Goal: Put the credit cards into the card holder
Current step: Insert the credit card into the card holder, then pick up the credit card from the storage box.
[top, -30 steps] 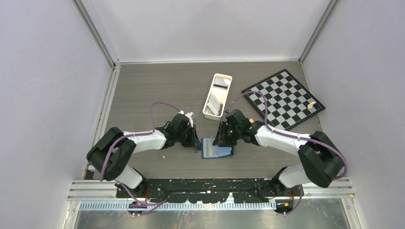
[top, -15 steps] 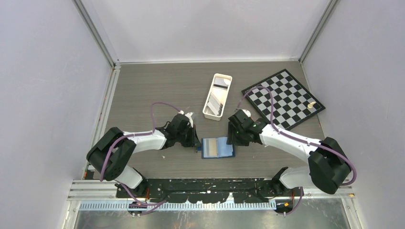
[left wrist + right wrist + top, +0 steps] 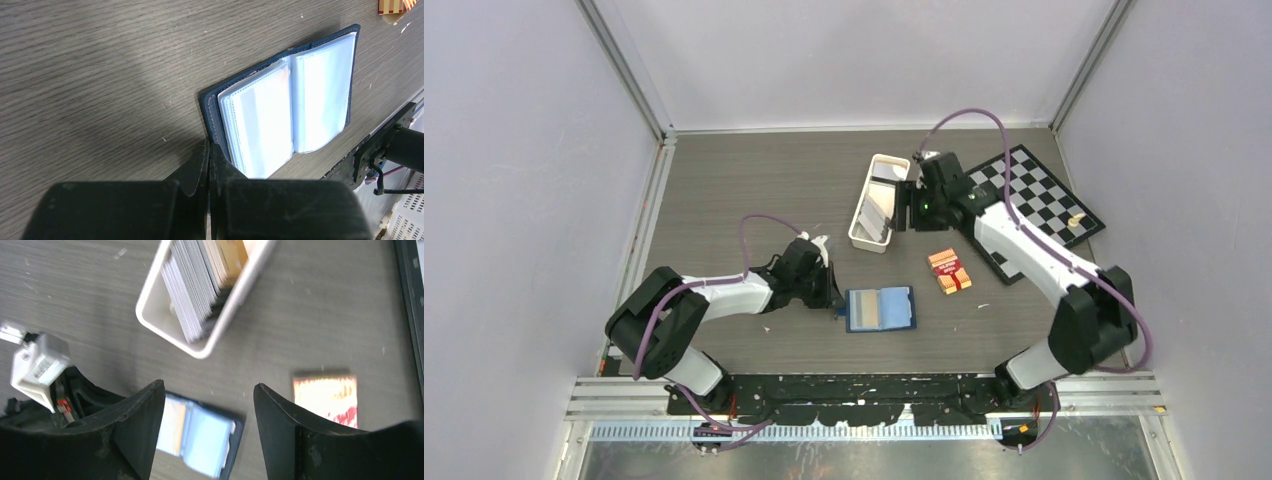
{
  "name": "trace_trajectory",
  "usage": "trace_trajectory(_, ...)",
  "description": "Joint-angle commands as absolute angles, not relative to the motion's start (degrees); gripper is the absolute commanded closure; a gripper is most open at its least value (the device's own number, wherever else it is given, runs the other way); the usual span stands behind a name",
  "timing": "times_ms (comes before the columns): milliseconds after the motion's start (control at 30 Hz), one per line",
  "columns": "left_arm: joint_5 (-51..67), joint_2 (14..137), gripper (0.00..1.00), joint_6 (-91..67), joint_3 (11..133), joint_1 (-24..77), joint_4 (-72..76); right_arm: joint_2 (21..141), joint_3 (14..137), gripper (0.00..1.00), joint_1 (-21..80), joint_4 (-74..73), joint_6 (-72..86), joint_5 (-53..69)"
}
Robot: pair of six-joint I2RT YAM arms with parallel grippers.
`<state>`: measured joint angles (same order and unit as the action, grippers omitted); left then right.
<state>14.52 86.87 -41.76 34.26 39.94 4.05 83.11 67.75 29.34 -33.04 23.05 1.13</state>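
The card holder (image 3: 880, 309) lies open on the table, navy cover with light blue pockets, and a tan card shows in its left half. My left gripper (image 3: 835, 303) is shut on its left cover edge; in the left wrist view the fingertips (image 3: 209, 146) pinch the holder (image 3: 287, 112) at that edge. The credit cards (image 3: 879, 205) stand stacked in a white tray (image 3: 871, 243). My right gripper (image 3: 909, 205) is open and empty, raised beside the tray's right side. In the right wrist view it (image 3: 208, 385) is wide open above the table, with the cards (image 3: 200, 280) and the holder (image 3: 202, 437) beyond.
A red-orange banded pack (image 3: 949, 271) lies right of the holder and also shows in the right wrist view (image 3: 327, 397). A chessboard (image 3: 1024, 205) with a small pale piece lies at the back right. The enclosure walls border the table.
My right arm has lifted away from the card holder and swung back to the white tray, uncovering the red-orange pack. The holder now lies open flat. My left gripper has not moved.
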Motion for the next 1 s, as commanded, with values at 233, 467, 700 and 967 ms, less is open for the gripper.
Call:
trace_trajectory(233, 11.66, 88.57, 1.0, -39.82, 32.69, 39.45, 1.26, 103.91, 89.16, 0.23, 23.97, -32.3, 3.39, 22.09)
trace_trajectory(467, 11.93, 88.55, 1.0, -39.55, 32.53, 38.95, 1.03, 115.38, 99.36, 0.22, 22.55, -34.89, 0.29, 25.21)
trace_trajectory(700, 11.95, 88.28, 1.0, -39.29, 32.28, 38.59, 0.73, 123.97, 106.15, 0.22, 22.24, -38.95, -2.45, 26.22)
trace_trajectory(967, 12.12, 88.67, 1.0, -39.42, 32.03, 38.42, 1.14, 127.5, 108.86, 0.22, 22.23, -41.25, -1.59, 33.78)
